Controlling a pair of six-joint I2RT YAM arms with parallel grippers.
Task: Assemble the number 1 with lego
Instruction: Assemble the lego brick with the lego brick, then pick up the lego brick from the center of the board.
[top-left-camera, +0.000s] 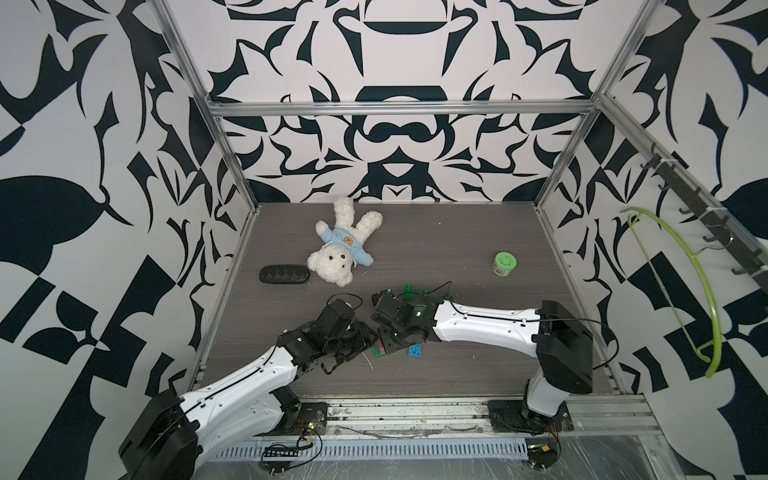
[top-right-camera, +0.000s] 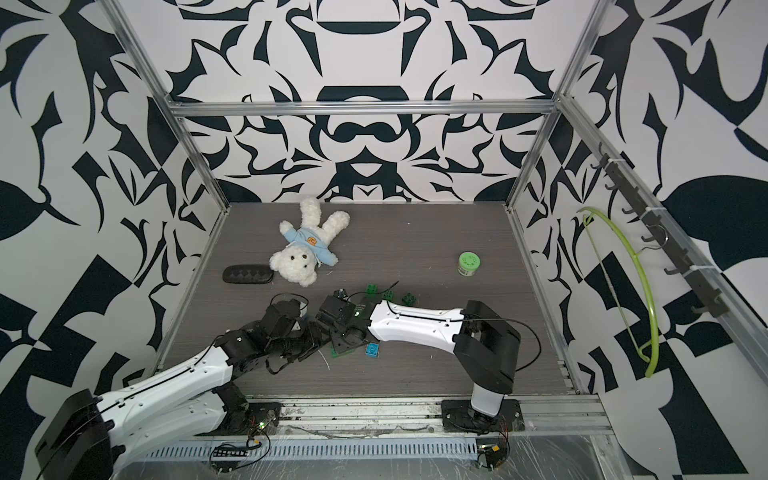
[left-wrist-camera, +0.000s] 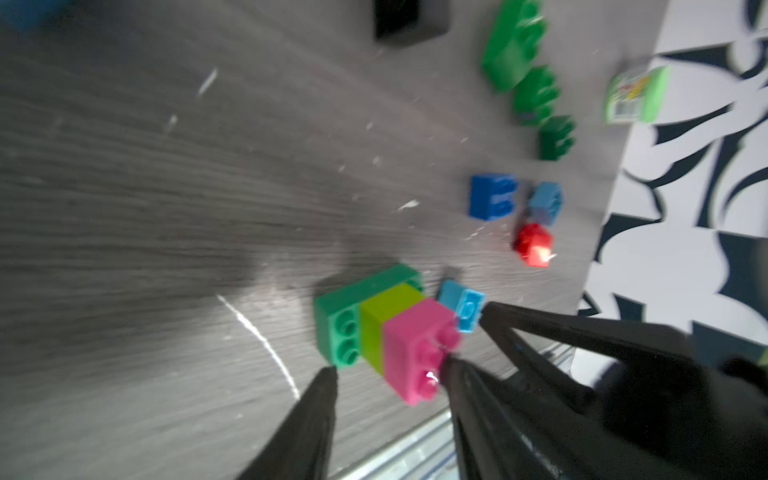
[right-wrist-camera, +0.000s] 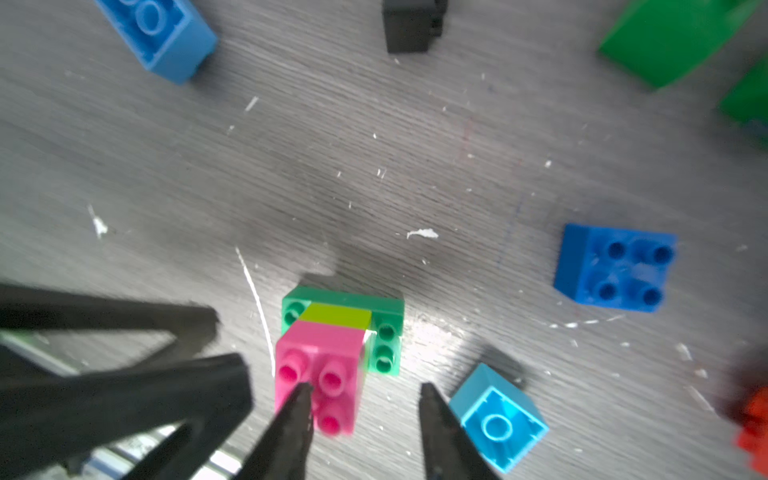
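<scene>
Around the brick stack (right-wrist-camera: 328, 361), your grey wood-grain table (right-wrist-camera: 374, 166) is flecked white, with black-and-white patterned walls (top-left-camera: 395, 145) enclosing it. The label on the jar (left-wrist-camera: 636, 95) is unreadable. Your left gripper (left-wrist-camera: 388, 370) and right gripper (right-wrist-camera: 365, 388) stand parted, empty.

Bright, even light; wrist views motion-blurred, glare on red brick (left-wrist-camera: 536, 253)

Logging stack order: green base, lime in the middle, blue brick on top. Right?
No. The top brick is pink, not blue; the right wrist view shows it. Green base and lime middle are right.
</scene>
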